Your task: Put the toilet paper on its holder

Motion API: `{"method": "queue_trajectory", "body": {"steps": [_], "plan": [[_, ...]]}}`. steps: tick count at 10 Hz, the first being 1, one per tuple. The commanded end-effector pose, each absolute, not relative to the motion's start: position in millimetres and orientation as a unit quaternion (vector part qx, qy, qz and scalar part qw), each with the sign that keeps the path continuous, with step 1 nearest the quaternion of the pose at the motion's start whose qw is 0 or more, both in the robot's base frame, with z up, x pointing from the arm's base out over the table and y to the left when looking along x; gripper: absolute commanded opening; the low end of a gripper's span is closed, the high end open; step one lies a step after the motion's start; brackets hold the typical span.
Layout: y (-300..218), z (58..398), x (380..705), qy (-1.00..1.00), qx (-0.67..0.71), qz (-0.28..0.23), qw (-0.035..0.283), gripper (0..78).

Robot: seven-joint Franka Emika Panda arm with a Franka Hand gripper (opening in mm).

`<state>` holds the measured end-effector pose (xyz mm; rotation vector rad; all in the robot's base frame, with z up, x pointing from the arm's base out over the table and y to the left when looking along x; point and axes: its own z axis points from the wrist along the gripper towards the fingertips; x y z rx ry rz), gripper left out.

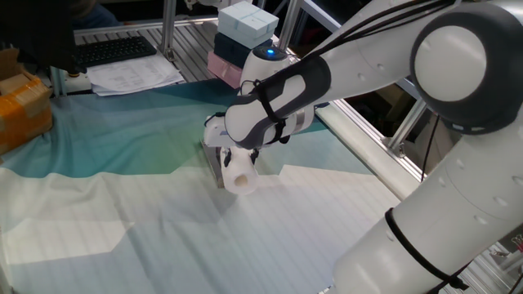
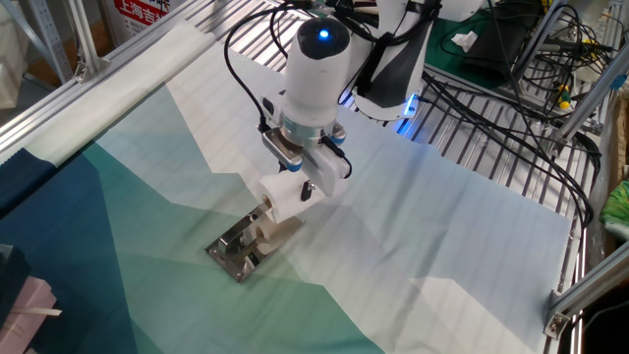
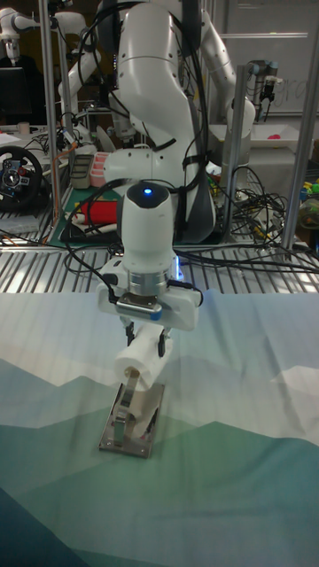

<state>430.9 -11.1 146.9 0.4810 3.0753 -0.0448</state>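
The toilet paper (image 2: 282, 201) is a white roll held tilted in the air, with my gripper (image 2: 295, 183) shut on it. Its tube end (image 1: 240, 181) faces the camera in one fixed view. The holder (image 2: 241, 249) is a grey metal plate lying on the cloth, with its thin bar (image 3: 130, 392) rising toward the roll's lower end. In the tall fixed view the roll (image 3: 142, 353) hangs under the gripper (image 3: 146, 335), right above the holder's base (image 3: 128, 431). Whether the bar is inside the tube cannot be told. In one fixed view the holder (image 1: 214, 167) is mostly hidden behind the roll.
A green, teal and white cloth (image 2: 413, 246) covers the table. Stacked white and pink boxes (image 1: 243, 37), papers and a keyboard (image 1: 114, 51) sit at the far edge. An orange box (image 1: 23, 106) lies at the left. Cables (image 2: 511, 88) run over the metal rails.
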Motion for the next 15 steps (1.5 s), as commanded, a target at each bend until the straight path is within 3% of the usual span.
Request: {"method": "queue_trajectory", "body": {"steps": [1,15], "plan": [[-16,155,455,0.990,0.136,-0.018,0.019,1.3],[-23,150,507,0.996,0.087,-0.010,0.010,1.3]]}}
